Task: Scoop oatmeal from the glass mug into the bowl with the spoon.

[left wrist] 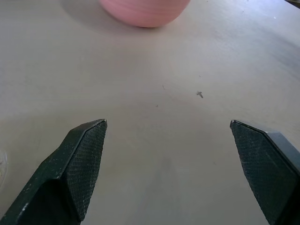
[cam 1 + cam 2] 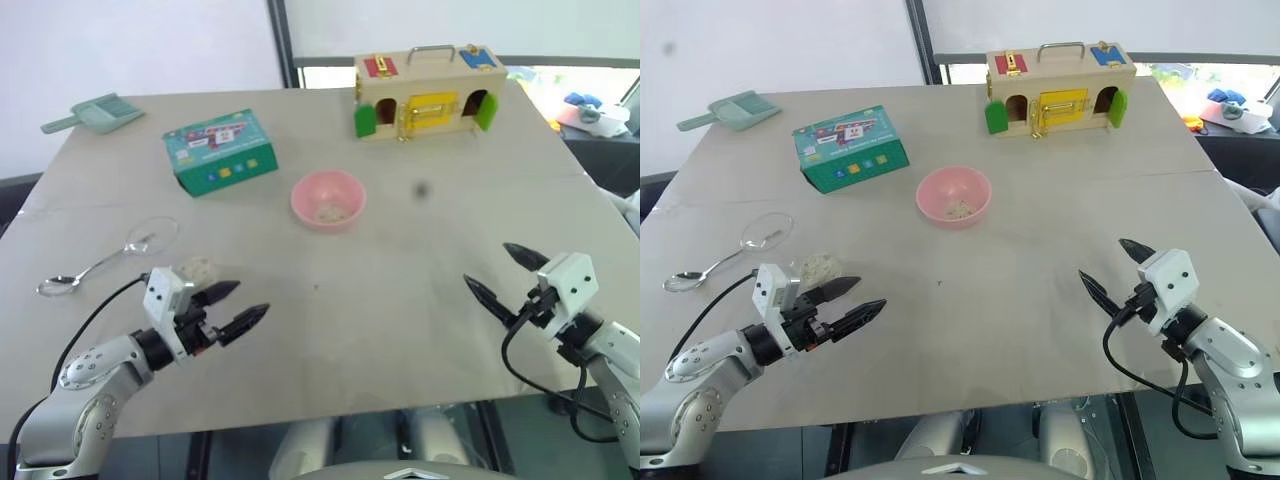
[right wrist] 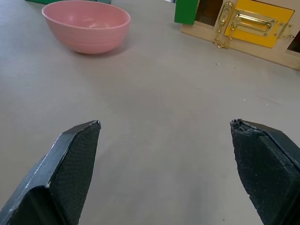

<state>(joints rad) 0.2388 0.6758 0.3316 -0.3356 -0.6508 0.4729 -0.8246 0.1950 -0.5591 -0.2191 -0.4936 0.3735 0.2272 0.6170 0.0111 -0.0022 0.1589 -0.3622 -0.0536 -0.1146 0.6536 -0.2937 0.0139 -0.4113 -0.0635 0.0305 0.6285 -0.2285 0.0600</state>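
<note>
Grey tabletop (image 2: 400, 300): big, flat, matte slab with faint scuffs; everything sits on it
wooden lock box (image 2: 428, 92): boxy toy house along the far edge, metal handle on top, green, yellow, red and blue doors with brass latches
teal carton (image 2: 220, 151): printed cardboard box, far left of centre
green scoop (image 2: 95, 115): pale plastic dustpan-type thing in the far-left corner; not the tool we want
left gripper (image 2: 238, 306): black textured fingers spread wide, nothing in them; hovers low over the table near the left front edge
right gripper (image 2: 505, 277): same deal, jaws wide apart and empty, over the right front of the table
bowl (image 2: 328, 198): small, round, ribbed pink; mid-table, already a few flakes inside
glass mug (image 2: 152, 233): clear glass, basically just a round rim and glints; left side, just beyond the left gripper
spoon (image 2: 92, 268): shiny slim metal, lies flat with its handle end at the mug's rim, oval bowl pointing toward the left edge
oatmeal (image 2: 820, 267): pale flaky clump right behind the left gripper's wrist; can't tell if it's inside the glass or loose on the table
what could go wrong: my guess, that flat thin spoon is slippery to pinch off a hard surface; fingers could skid it away or knock the near-invisible mug; dry flakes scatter easily too
</note>
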